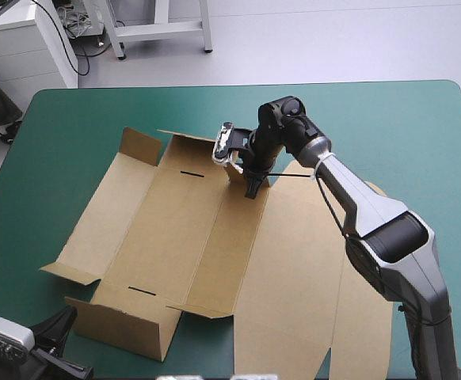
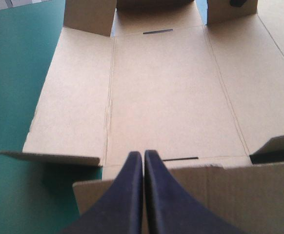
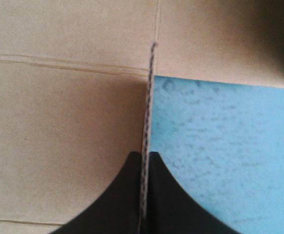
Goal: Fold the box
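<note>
Box (image 1: pixel 175 237) lay spread over the middle and left of the teal-green table (image 1: pixel 405 119), and it was a big brown sheet. The base panel was flat, the lid panels lay flat off to the right, a near wall (image 2: pixel 220 195) stood up, and small flaps were raised at the far end. Over the lid reached the right arm (image 1: pixel 373 222) from the near right corner, wrist bent down at the box's far edge. There the right gripper (image 1: pixel 252 188) pointed down, black fingers pinched all but together on an upright flap (image 3: pixel 149 97), board edge-on between them. The left gripper (image 2: pixel 143 155) sat low at the near wall, fingers pressed together, gripping nothing. Two dark slots (image 1: pixel 191 172) marked the base.
</note>
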`<action>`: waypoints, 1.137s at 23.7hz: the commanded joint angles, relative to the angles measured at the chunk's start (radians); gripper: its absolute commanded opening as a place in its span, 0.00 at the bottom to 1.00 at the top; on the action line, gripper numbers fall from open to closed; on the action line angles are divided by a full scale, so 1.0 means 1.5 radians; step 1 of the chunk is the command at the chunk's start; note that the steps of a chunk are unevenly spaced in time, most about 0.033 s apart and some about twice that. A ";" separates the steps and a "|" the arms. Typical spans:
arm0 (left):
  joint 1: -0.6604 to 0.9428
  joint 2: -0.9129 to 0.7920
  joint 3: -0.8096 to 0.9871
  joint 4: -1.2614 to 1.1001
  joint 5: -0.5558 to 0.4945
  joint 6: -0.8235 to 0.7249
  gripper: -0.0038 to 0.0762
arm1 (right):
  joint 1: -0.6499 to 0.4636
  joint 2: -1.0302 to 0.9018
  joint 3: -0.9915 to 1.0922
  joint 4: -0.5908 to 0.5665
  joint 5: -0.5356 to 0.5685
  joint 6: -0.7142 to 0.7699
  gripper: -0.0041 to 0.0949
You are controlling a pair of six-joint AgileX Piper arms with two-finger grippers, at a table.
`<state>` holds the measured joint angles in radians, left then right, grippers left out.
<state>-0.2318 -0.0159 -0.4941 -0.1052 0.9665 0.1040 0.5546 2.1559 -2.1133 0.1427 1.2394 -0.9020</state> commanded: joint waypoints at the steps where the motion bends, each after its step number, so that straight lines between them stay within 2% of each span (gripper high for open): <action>1: 0.000 0.000 -0.013 -0.004 -0.047 0.001 0.04 | 0.012 -0.024 -0.022 0.015 0.010 -0.012 0.02; 4: 0.000 0.000 -0.013 -0.004 -0.047 0.001 0.04 | 0.016 -0.002 -0.022 -0.013 0.010 -0.012 0.02; 9: 0.000 0.000 -0.013 -0.004 -0.044 0.001 0.04 | 0.016 0.022 -0.022 -0.104 0.009 0.006 0.02; 14: 0.000 0.000 -0.013 -0.003 -0.045 0.001 0.04 | 0.016 0.022 -0.022 -0.107 0.003 0.018 0.06; 15: 0.000 0.000 -0.013 -0.003 -0.045 0.001 0.04 | 0.016 0.022 -0.023 -0.106 0.008 0.018 0.09; 17: 0.000 0.000 -0.013 -0.003 -0.045 0.001 0.04 | 0.016 0.021 -0.027 -0.106 0.010 0.034 0.25; 18: 0.000 0.000 -0.013 -0.003 -0.045 0.001 0.04 | 0.016 0.021 -0.037 -0.106 0.010 0.051 0.37; 20: 0.000 0.000 -0.013 -0.003 -0.044 0.001 0.04 | 0.016 0.020 -0.062 -0.112 0.010 0.087 0.55; 24: 0.000 0.000 -0.013 -0.002 -0.044 0.001 0.04 | 0.002 -0.011 -0.116 -0.159 0.010 0.170 0.58; 27: 0.000 0.000 -0.013 -0.002 -0.044 0.001 0.04 | -0.024 -0.088 -0.115 -0.147 0.010 0.213 0.58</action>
<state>-0.2318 -0.0159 -0.4941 -0.1052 0.9688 0.1040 0.5458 2.1617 -2.2505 -0.0752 1.2401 -0.6220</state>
